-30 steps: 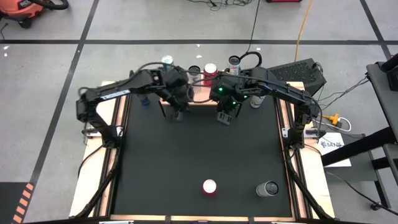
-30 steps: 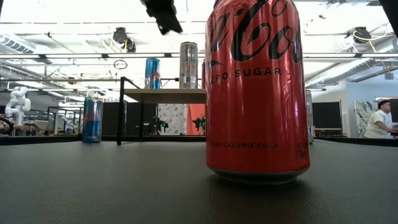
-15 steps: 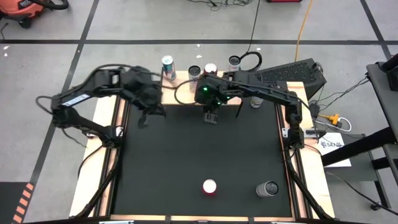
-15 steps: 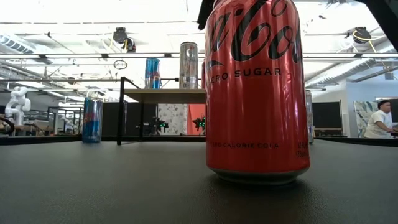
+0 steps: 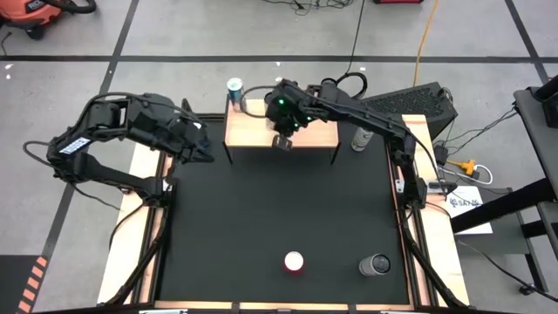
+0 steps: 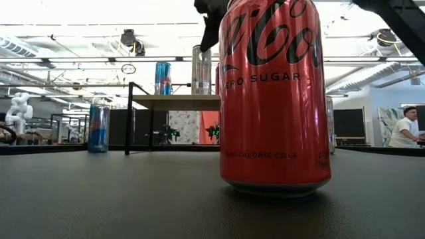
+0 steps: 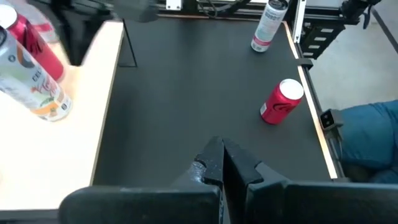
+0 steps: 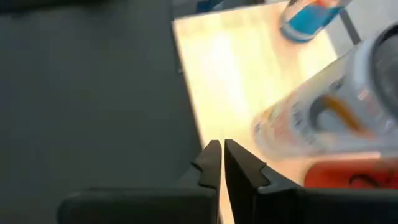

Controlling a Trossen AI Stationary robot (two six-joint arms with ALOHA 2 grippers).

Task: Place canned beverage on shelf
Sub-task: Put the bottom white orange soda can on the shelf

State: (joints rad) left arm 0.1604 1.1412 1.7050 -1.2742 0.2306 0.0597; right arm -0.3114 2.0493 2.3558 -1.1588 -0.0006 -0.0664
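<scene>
At the table's left edge the left gripper (image 5: 202, 150) hangs over the black mat (image 5: 279, 227), its fingers (image 7: 214, 163) clenched together with nothing between them. It sits just left of the shelf (image 5: 248, 133), a light wooden board on thin black legs at the back of the table. A blue can (image 5: 234, 87) stands at the shelf's back left corner. Next along, the right gripper (image 5: 281, 142) hovers over the shelf's front edge near the middle, its fingers (image 8: 217, 163) also clenched and empty. In the right wrist view a pale silver can (image 8: 323, 115) and a red can (image 8: 348, 174) stand on the board just beyond those fingertips. In the level view another blue can (image 6: 97, 128) stands on the table left of the shelf. Right of the shelf a silver can (image 5: 358, 139) stands on the mat. Near the front edge, a red cola can (image 5: 294, 262) stands upright, with a grey can (image 5: 377, 265) to its right.
</scene>
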